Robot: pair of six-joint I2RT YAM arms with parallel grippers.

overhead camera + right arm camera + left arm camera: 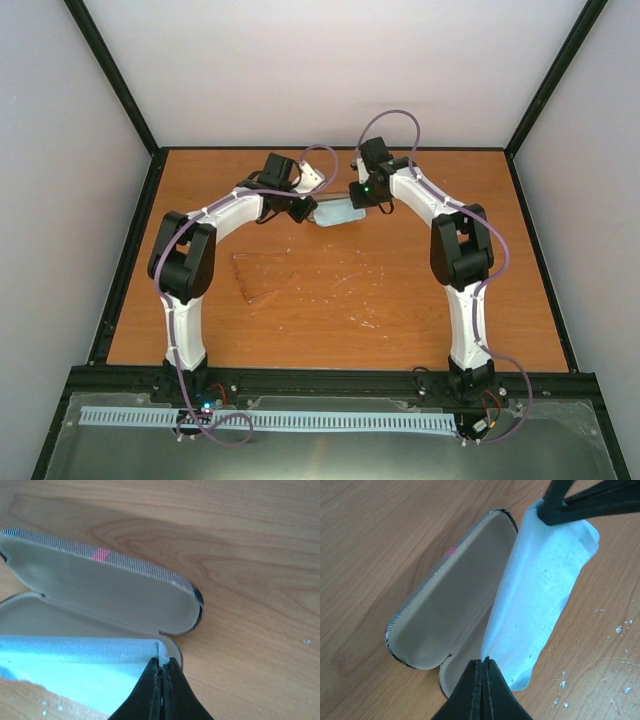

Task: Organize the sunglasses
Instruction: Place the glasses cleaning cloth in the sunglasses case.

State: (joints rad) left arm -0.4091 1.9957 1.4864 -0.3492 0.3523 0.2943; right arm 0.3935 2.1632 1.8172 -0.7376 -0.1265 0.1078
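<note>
Cloth: the light blue cloth point(540, 595) is stretched between the two pincers, one end in each. This is probably so that it lies flat over the lower shell of the case.
Case: the striped case point(455, 610) lies open toward 12 o'clock on the desk point(420, 300), with its lid tilted back to leave the shell free.
Left pincer point(483, 661): closed, pinching one end of the cloth.
Right pincer point(162, 664): closed, gripping the opposite corner of the cloth.
Sunglasses point(265, 280): the amber pair lies untouched on the desk, between 7 and 8 o'clock from the case and well apart from it. It seems to wait for the cloth lining.
</note>
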